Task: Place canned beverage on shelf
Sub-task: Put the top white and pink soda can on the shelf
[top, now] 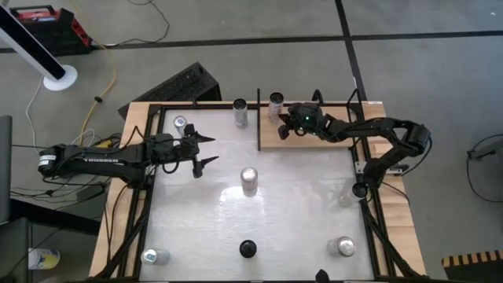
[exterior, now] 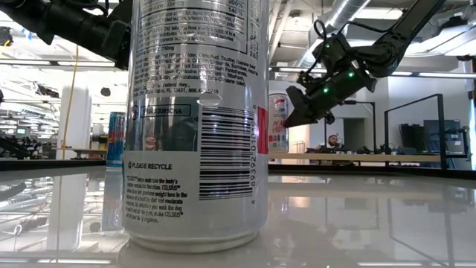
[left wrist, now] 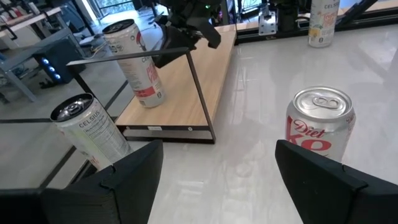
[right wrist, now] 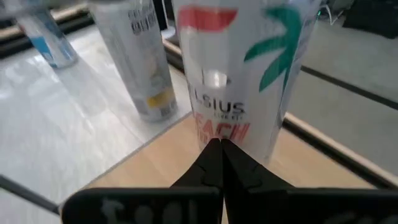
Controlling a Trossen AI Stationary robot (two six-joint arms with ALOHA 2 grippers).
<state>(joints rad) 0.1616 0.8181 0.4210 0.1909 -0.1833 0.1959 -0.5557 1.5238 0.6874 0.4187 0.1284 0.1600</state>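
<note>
One can [top: 276, 103] stands upright on the shelf [top: 330, 135] at the counter's [top: 299, 204] far right corner. The right claw [top: 280, 130] hovers just beside it over the wood, fingers fully closed, holding nothing. The left claw [top: 207, 149] hangs wide open and empty over the counter's left side. Seven other cans stand on the counter.

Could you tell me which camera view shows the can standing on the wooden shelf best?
The right wrist view: the can fills it, label readable. The left wrist view shows it whole but smaller; the high view its top and side, small; the low view a sliver.
</note>
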